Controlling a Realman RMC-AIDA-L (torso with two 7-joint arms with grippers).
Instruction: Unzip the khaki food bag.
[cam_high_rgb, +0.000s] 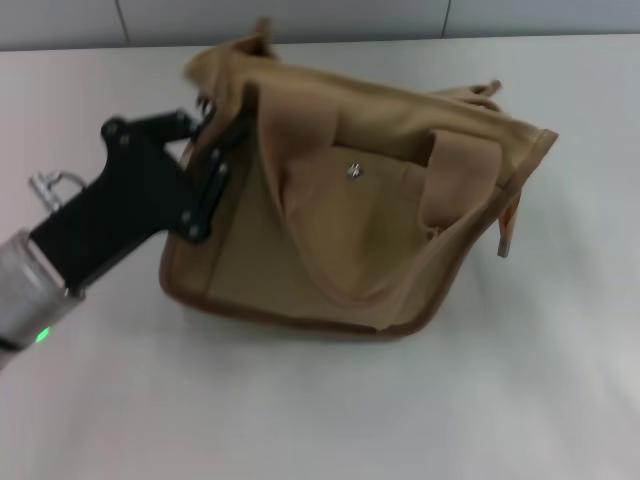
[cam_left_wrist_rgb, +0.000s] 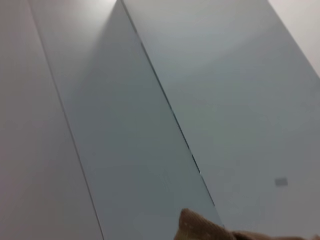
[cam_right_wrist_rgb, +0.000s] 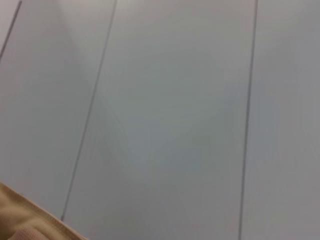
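Observation:
The khaki food bag (cam_high_rgb: 330, 240) stands on the white table in the head view, its front pocket flap with a silver snap (cam_high_rgb: 353, 171) facing me. Its webbing handles (cam_high_rgb: 460, 175) droop over the front. My left gripper (cam_high_rgb: 215, 125) is at the bag's upper left corner, shut on the canvas and lifting that end into a peak. A small strip with a metal end (cam_high_rgb: 506, 232) hangs at the bag's right end. A bit of the bag shows in the left wrist view (cam_left_wrist_rgb: 200, 230) and in the right wrist view (cam_right_wrist_rgb: 20, 222). My right gripper is out of view.
The white table (cam_high_rgb: 500, 400) stretches around the bag on all sides. A grey panelled wall (cam_high_rgb: 300, 15) runs along the table's far edge and fills both wrist views.

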